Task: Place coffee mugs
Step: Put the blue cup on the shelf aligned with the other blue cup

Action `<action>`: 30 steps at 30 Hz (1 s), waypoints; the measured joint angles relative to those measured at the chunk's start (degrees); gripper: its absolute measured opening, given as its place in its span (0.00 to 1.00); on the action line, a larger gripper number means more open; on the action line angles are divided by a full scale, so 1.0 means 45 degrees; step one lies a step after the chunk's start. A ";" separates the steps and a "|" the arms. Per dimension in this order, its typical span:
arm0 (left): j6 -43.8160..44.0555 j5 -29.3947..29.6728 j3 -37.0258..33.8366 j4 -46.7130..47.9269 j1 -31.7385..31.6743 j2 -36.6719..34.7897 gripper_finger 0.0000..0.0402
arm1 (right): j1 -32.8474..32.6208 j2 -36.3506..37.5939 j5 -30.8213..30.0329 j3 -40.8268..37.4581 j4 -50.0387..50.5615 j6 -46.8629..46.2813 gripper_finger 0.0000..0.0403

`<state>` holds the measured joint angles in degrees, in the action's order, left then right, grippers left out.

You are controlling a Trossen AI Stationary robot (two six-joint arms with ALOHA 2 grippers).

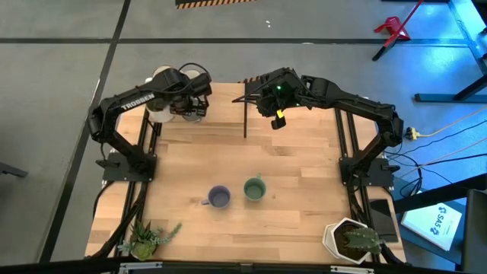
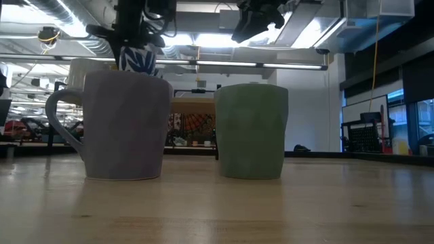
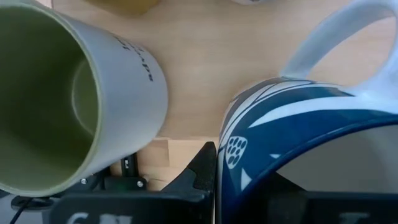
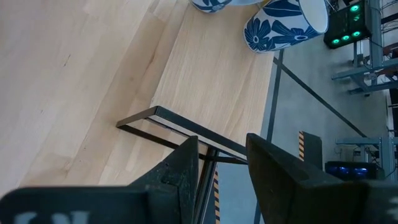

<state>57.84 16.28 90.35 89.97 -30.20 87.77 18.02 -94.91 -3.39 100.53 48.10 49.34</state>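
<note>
The left gripper [image 1: 185, 97] is seen at the far corner of the table, closed in among a cluster of mugs; in its wrist view a blue-and-white patterned mug [image 3: 311, 143] fills the space right against one dark finger [image 3: 202, 171], though whether the wall is truly clamped cannot be told, since the second finger is hidden; a pale olive mug [image 3: 68, 93] stands just beside the same finger, its rim near touching. Well away from that gripper, toward the near edge, a purple-blue mug [image 1: 219, 198] and a sage green mug [image 1: 254, 189] are already set upright, close together but apart. The right gripper [image 1: 274, 103] is held above the far edge by a thin black metal rack [image 4: 180, 127], its fingers parted only a little with nothing between them; two blue-flowered mugs [image 4: 283, 18] lie beyond it. The risk is judged to lie in the crowding: the olive mug could be nudged or tipped as the patterned one is lifted out; a grip on a glazed rim alone could slip, and the mug could swing or drop; and a third mug set down beside the placed pair could be knocked against either of them.
</note>
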 joint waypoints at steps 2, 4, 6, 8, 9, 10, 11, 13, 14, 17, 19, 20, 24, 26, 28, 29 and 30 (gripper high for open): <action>-0.0006 0.0028 0.0000 0.0010 -0.0141 -0.0005 0.04 | 0.0000 0.0000 -0.0001 0.0000 0.0000 0.0000 0.31; -0.0083 0.0018 0.0000 0.0001 -0.0309 -0.0005 0.04 | 0.0000 0.0000 -0.0001 0.0000 0.0000 0.0000 0.31; -0.0121 0.0012 0.0000 0.0010 -0.0486 -0.0005 0.04 | 0.0000 0.0000 -0.0001 0.0000 0.0005 0.0000 0.31; -0.0121 0.0026 0.0000 0.0005 -0.0589 -0.0005 0.04 | 0.0000 0.0000 0.0037 0.0000 0.0010 0.0000 0.31; -0.0121 0.0051 0.0000 0.0010 -0.0629 -0.0005 0.04 | 0.0000 0.0000 0.0129 0.0000 0.0006 -0.0003 0.31; -0.0121 0.0074 0.0000 0.0008 -0.0684 -0.0005 0.04 | 0.0000 0.0000 0.0242 0.0000 0.0000 -0.0003 0.31; -0.0121 0.0075 0.0000 0.0004 -0.0735 -0.0005 0.04 | 0.0000 0.0000 0.0333 0.0000 0.0000 -0.0002 0.31; -0.0137 0.0069 0.0000 0.0005 -0.0868 -0.0005 0.04 | 0.0000 0.0000 0.0339 0.0000 -0.0005 -0.0005 0.31; -0.0203 0.0102 0.0000 0.0005 -0.0953 -0.0005 0.04 | -0.0005 0.0000 0.0336 0.0000 -0.0005 -0.0003 0.31; -0.0233 0.0059 0.0000 0.0005 -0.1223 -0.0005 0.05 | -0.0005 0.0000 0.0334 0.0000 -0.0006 0.0000 0.31; -0.0304 0.0056 0.0000 0.0000 -0.1335 -0.0005 0.05 | -0.0005 0.0000 0.0334 0.0000 -0.0010 0.0000 0.31; -0.0325 0.0043 0.0000 -0.0009 -0.1378 -0.0005 0.05 | -0.0005 0.0000 0.0334 0.0000 -0.0010 0.0000 0.31; -0.0588 0.0028 0.0000 -0.0293 -0.1465 -0.0005 0.06 | -0.0005 0.0000 0.0334 0.0000 -0.0010 0.0000 0.31; -0.0762 0.0058 0.0000 -0.0416 -0.1465 -0.0005 0.06 | -0.0005 0.0000 0.0334 0.0000 -0.0010 0.0000 0.31; -0.0892 0.0128 0.0000 -0.0481 -0.1465 -0.0005 0.06 | -0.0005 0.0000 0.0334 0.0000 -0.0005 0.0000 0.31; -0.0948 0.0104 0.0000 -0.0544 -0.1465 -0.0005 0.06 | -0.0005 0.0000 0.0334 0.0000 -0.0003 0.0000 0.31; -0.0991 0.0074 0.0000 -0.0589 -0.1465 -0.0005 0.06 | -0.0005 0.0000 0.0334 0.0000 -0.0004 -0.0001 0.31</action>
<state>53.39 16.61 90.35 87.32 -36.80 87.74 18.00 -94.91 -1.89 100.53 48.08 49.34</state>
